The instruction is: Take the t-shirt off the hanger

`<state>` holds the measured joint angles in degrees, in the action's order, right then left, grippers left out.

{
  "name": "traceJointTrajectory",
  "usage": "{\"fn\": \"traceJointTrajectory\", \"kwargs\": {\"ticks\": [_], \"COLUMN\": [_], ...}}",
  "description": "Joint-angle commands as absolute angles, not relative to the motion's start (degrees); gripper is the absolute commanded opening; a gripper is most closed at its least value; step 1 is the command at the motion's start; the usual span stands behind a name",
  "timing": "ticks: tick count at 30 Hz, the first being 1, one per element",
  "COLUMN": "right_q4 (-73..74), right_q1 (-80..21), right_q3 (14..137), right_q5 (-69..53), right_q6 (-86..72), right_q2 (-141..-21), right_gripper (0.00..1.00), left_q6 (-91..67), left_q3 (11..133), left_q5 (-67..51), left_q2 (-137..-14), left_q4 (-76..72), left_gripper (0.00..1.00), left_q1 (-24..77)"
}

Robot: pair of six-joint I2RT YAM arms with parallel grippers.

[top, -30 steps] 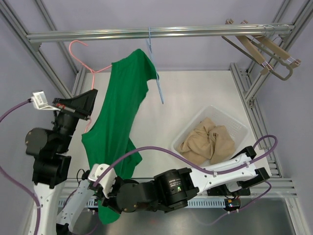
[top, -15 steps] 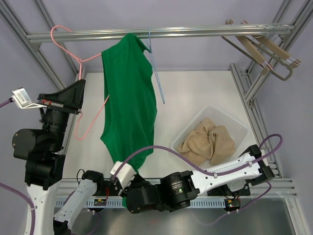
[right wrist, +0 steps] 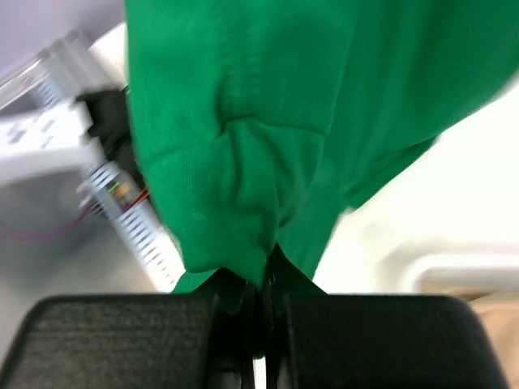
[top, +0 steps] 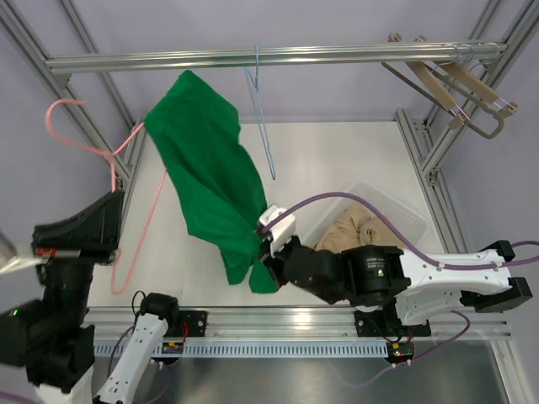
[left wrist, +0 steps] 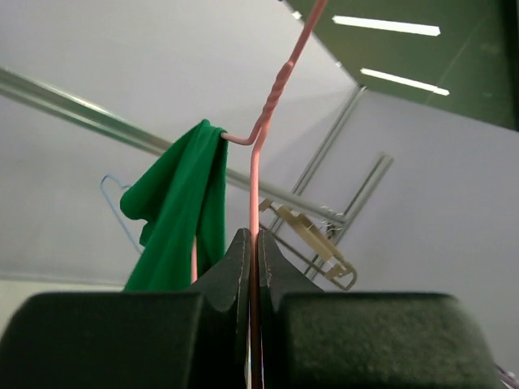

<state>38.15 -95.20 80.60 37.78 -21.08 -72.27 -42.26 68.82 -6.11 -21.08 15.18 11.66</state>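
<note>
The green t-shirt (top: 206,168) stretches slantwise from the pink wire hanger (top: 112,172) at the upper left down to my right gripper (top: 263,240). Only one end of the hanger still sits inside the shirt's top. My left gripper (left wrist: 251,235) is shut on the hanger's wire (left wrist: 254,186) below its twisted neck, at the table's left edge (top: 116,202). In the left wrist view the shirt (left wrist: 174,211) hangs bunched from the hanger's shoulder bend. My right gripper (right wrist: 263,271) is shut on a fold of the shirt's lower edge (right wrist: 243,121).
A blue wire hanger (top: 263,126) hangs from the metal rail (top: 337,55) just right of the shirt. Wooden hangers (top: 455,84) hang at the top right. A white basket (top: 404,215) holding beige cloth (top: 358,236) stands beside my right arm. Frame posts line both sides.
My left arm has pulled the pink hanger left and toward the near edge. My right gripper has carried the shirt's hem right and away from the front rail, drawing the shirt taut.
</note>
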Motion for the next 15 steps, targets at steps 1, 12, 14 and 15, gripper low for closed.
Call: {"fn": "traceJointTrajectory", "kwargs": {"ticks": [1,12,14,15], "right_q4": [30.8,12.1,8.8,7.9], "right_q1": [-89.8,-73.1,-71.6,-70.8], "right_q3": [85.9,95.7,93.8,93.1], "right_q5": [39.8,20.0,15.2,13.6], "right_q6": [-5.3,15.3,14.9,14.5], "right_q2": [-68.6,-72.0,-71.4,-71.3], "right_gripper": [0.00,0.00,0.00,0.00], "left_q6": [-43.3,-48.5,-48.3,-48.3], "left_q3": [70.4,72.2,73.0,73.3], "left_q5": [-8.3,-22.8,-24.1,-24.4], "left_q2": [-16.0,-10.5,-10.5,-10.5], "left_q4": [11.3,12.7,12.5,12.5], "left_gripper": [0.00,0.00,0.00,0.00], "left_q1": [11.2,12.7,13.2,13.4]}}
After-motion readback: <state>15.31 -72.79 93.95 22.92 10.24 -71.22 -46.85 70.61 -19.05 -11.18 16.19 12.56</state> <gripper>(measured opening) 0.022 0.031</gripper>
